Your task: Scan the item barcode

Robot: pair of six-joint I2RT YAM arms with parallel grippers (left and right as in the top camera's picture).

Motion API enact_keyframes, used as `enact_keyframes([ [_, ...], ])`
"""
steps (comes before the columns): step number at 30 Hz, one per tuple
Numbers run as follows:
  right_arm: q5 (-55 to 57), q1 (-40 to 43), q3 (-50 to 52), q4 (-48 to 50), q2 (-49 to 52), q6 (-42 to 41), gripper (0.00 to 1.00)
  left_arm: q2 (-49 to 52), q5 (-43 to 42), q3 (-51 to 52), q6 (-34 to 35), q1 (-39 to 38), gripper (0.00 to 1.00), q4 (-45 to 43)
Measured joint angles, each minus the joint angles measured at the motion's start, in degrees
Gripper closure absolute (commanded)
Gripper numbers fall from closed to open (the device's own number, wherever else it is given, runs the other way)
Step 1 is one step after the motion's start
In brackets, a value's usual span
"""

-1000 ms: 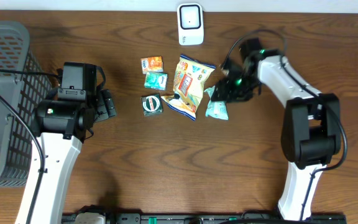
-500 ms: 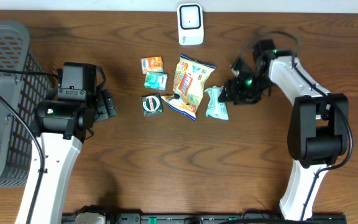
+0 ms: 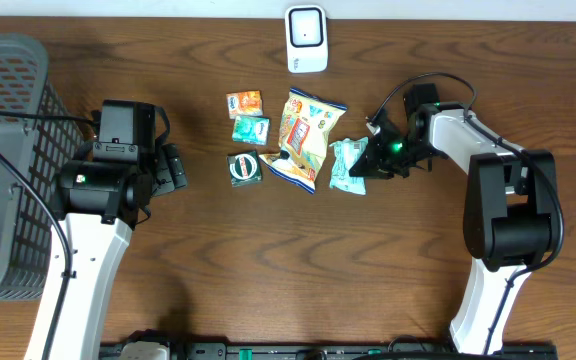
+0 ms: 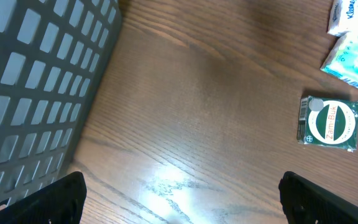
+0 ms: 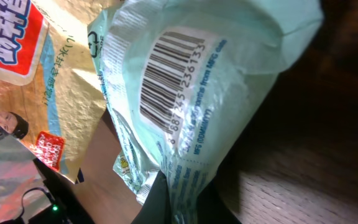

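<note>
The item in hand is a pale green packet [image 3: 346,166] lying just right of the yellow snack bag [image 3: 304,140]. My right gripper [image 3: 362,164] is shut on the packet's right edge. In the right wrist view the packet [image 5: 173,81] fills the frame with its barcode facing the camera, and the right gripper [image 5: 182,200] pinches its lower seam between dark fingers. A white scanner [image 3: 306,38] stands at the table's back edge. My left gripper [image 3: 173,168] is open beside the basket, and the left gripper [image 4: 182,205] holds nothing over bare wood.
A grey mesh basket [image 3: 8,150] stands at the far left, and the basket wall [image 4: 36,81] is close to my left gripper. Left of the snack bag lie an orange packet [image 3: 245,102], a teal packet [image 3: 251,128] and a dark green box [image 3: 244,168]. The green box [image 4: 329,122] shows in the left wrist view.
My right gripper swung out to the right, came back to the pale green packet and shut on its edge. The left arm has not moved.
</note>
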State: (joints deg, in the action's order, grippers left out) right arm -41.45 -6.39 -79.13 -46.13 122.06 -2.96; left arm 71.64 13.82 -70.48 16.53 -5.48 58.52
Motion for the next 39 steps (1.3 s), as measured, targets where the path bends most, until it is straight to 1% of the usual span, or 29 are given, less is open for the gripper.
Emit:
enact_keyframes([
  [4,-0.9,0.0,-1.2,-0.3,0.1,0.2,0.99,0.0,0.0,0.0,0.0,0.0,0.02,0.0],
  [10,-3.7,0.0,-6.5,-1.3,-0.5,2.1,0.99,0.0,0.0,0.0,0.0,0.0,0.03,0.0],
  [12,-4.4,0.0,-7.4,-1.2,-1.9,3.4,0.99,0.0,0.0,0.0,0.0,0.0,0.02,0.0],
  [16,-6.4,-0.5,-7.6,0.1,-7.8,7.7,0.99,0.0,0.0,0.0,0.0,0.0,0.02,0.0],
  [21,-8.2,-2.5,-8.5,5.5,-17.3,13.3,0.99,0.0,0.0,0.0,0.0,0.0,0.02,0.0],
  [24,-8.9,-4.4,-9.0,9.8,-20.2,15.1,0.99,0.0,0.0,0.0,0.0,0.0,0.03,0.0],
  [34,-7.7,-8.5,-9.0,20.1,-20.2,16.5,0.99,0.0,0.0,0.0,0.0,0.0,0.02,0.0],
  [39,-7.5,-9.9,-9.0,21.3,-20.2,16.7,0.99,0.0,0.0,0.0,0.0,0.0,0.02,0.0],
])
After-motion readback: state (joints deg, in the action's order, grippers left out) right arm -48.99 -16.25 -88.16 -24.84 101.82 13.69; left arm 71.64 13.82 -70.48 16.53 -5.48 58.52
